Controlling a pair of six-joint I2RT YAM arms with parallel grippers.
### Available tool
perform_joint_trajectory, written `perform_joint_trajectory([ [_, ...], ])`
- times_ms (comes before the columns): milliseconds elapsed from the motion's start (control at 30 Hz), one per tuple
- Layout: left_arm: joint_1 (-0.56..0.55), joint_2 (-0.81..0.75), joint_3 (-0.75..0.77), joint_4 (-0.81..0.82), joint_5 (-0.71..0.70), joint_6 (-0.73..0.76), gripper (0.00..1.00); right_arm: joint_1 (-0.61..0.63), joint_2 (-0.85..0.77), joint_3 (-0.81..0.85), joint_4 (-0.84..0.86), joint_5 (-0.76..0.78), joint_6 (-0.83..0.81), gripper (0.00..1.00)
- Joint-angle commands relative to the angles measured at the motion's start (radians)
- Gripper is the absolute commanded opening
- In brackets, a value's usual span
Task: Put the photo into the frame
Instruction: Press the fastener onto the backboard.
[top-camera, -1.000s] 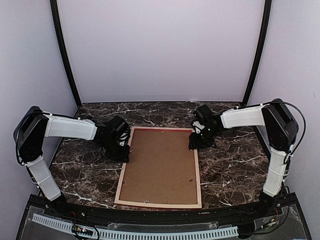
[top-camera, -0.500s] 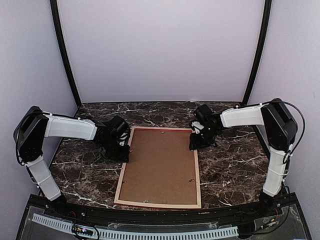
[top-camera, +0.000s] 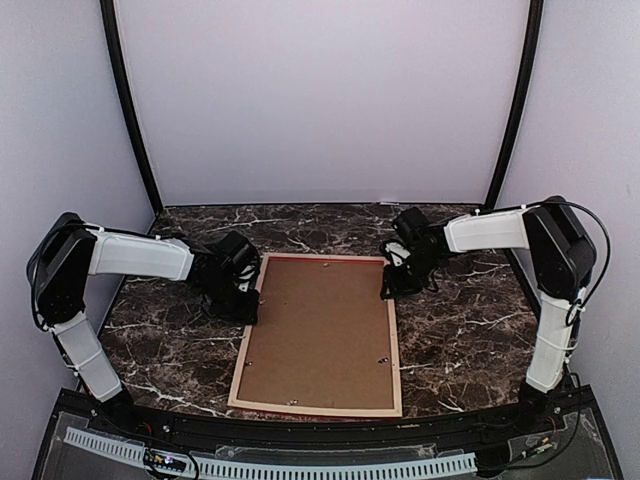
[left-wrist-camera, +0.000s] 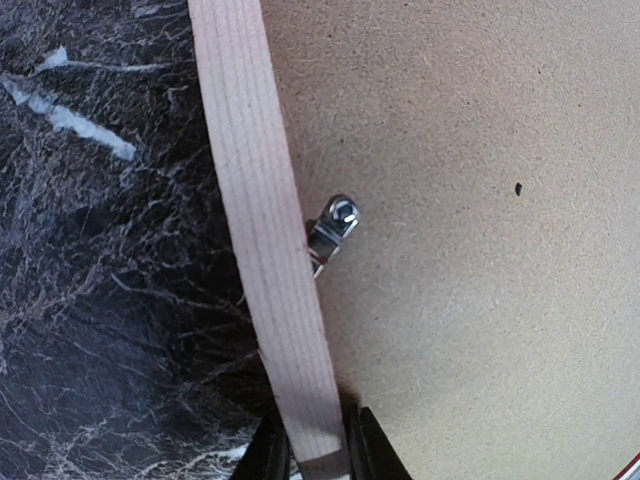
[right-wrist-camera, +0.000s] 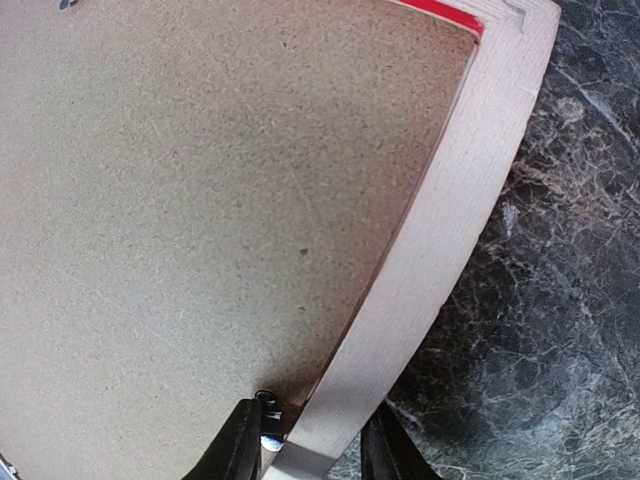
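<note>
1. The left claw (left-wrist-camera: 320, 458) sits over the left long side of the frame (left-wrist-camera: 250, 180). One finger is outside the wood and one is inside. They pinch the wood between them. A small metal clip (left-wrist-camera: 335, 225) sits just ahead, on the inside edge.
2. The frame lies flat on the dark surface (top-camera: 460, 330), with its pale back facing up. A brown board (top-camera: 320, 325) fills it. The long sides run away from the robot, and the far end leans a little to the right. I cannot see the photo in any view. I cannot tell if it is under the board.
3. The right claw (right-wrist-camera: 312, 445) sits over the right long side, close to the far right corner, where a bit of red shows. It has a finger on each side of the wood. The outer finger seems to touch it, but I cannot tell if the claw is squeezing.
4. So the frame lies between the two claws, and each arm is nearest its own long side. Both claws are at the far half, and the near end has nothing holding it. I think both arms must lift or turn it together, or the near end will sag.
</note>
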Motion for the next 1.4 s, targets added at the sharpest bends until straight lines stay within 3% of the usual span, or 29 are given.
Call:
perform_joint_trajectory([
  [0, -0.003, -0.024, -0.036, -0.028, -0.009, 0.037, 0.17, -0.011, 0.037, 0.002, 0.004, -0.042, -0.075, 0.25],
  [200, -0.003, -0.033, -0.042, -0.021, -0.008, 0.025, 0.17, -0.026, 0.046, 0.024, -0.004, -0.077, -0.119, 0.24],
  [567, -0.016, -0.032, -0.046, -0.008, -0.007, -0.009, 0.17, -0.035, 0.038, 0.022, -0.014, -0.128, -0.152, 0.41],
  [800, -0.019, -0.023, -0.039, -0.010, -0.004, -0.008, 0.17, -0.029, 0.044, 0.030, -0.027, -0.097, -0.170, 0.44],
  [1367, -0.021, -0.020, -0.040, -0.014, -0.001, -0.006, 0.17, -0.029, 0.047, 0.055, -0.006, -0.024, -0.210, 0.20],
])
